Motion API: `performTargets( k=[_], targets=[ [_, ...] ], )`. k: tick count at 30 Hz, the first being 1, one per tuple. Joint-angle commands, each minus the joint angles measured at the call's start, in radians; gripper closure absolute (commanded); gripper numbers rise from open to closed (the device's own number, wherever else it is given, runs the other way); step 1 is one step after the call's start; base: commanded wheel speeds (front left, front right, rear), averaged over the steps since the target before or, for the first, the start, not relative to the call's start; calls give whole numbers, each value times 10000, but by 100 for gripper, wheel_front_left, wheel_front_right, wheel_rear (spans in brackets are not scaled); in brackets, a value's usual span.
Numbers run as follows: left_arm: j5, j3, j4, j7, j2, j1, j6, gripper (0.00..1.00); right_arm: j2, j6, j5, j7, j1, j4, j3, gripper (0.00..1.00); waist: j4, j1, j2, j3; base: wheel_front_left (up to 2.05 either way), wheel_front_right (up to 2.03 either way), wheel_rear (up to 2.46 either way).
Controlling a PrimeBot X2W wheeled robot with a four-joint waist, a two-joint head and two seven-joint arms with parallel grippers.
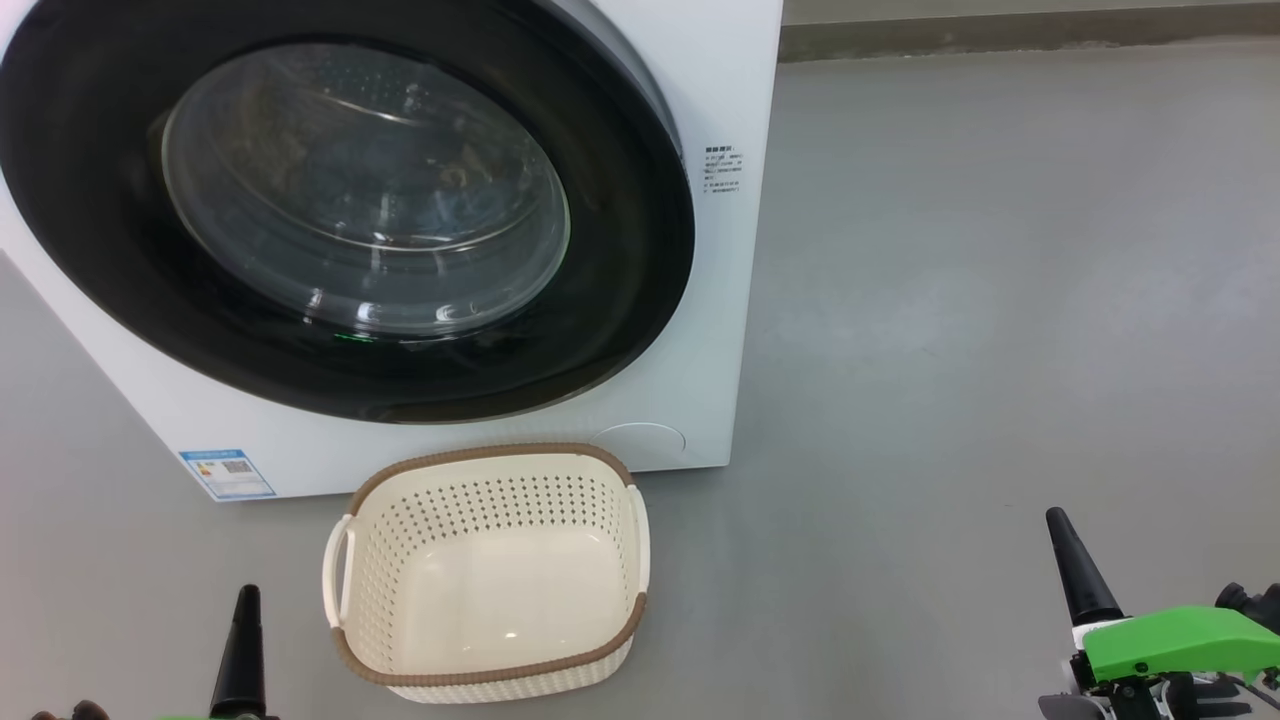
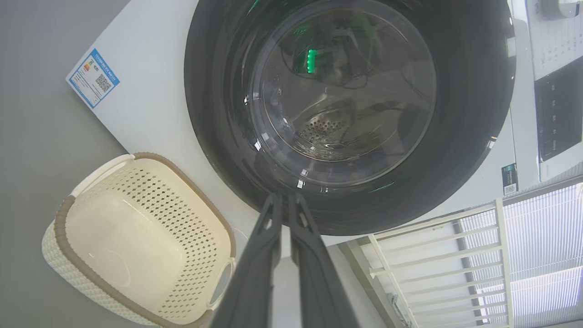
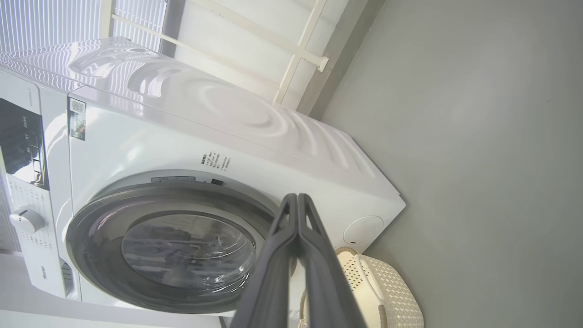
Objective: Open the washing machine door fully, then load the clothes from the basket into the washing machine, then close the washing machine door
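The white washing machine (image 1: 720, 110) stands ahead on the left, and its black-rimmed washing machine door (image 1: 620, 260) looks shut flat against the front. Behind the glass, dim bluish and brownish shapes (image 1: 440, 195) look like the clothes. The cream basket (image 1: 480, 455) sits on the floor just before the machine, and its inside is bare. My left gripper (image 1: 247, 592) is shut, low at the basket's left. My right gripper (image 1: 1055, 515) is shut, far to the basket's right. In the left wrist view my left gripper (image 2: 284, 196) points at the door's rim (image 2: 218, 91), beside the basket (image 2: 61, 228). The right wrist view has my right gripper (image 3: 297, 196), the door (image 3: 91, 218) and the basket (image 3: 387, 291).
Grey floor (image 1: 1000, 300) stretches wide to the right of the machine up to a wall base (image 1: 1000, 30). A blue label sticker (image 1: 227, 473) marks the machine's lower left corner. A white railing with blinds (image 2: 455, 255) stands beside the machine, and a control knob (image 3: 26, 221) sits on its panel.
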Motion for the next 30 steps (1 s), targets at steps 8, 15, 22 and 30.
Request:
performTargets(
  k=[8, 15, 22, 30],
  targets=[
    [-887, 296, -338, 285, 32, -482, 6, 100, -70, 7, 842, 251, -539, -337, -53, 100, 57, 0, 0, -27, 0, 0, 0],
    [-2614, 368, -394, 785, -89, -624, 7, 100, 5, 3, 2464, 738, -635, -416, -283, 100, 184, 0, 0, -86, 0, 0, 0],
    [-3432, 403, -421, 1022, -147, -691, 7, 100, 42, 2, 3231, 970, -680, -453, -395, 100, 245, 0, 0, -113, 0, 0, 0],
    [-4029, 428, -441, 1195, -189, -740, 7, 100, 71, 0, 3788, 1143, -713, -480, -480, 100, 288, 0, 0, -134, 0, 0, 0]
  ],
)
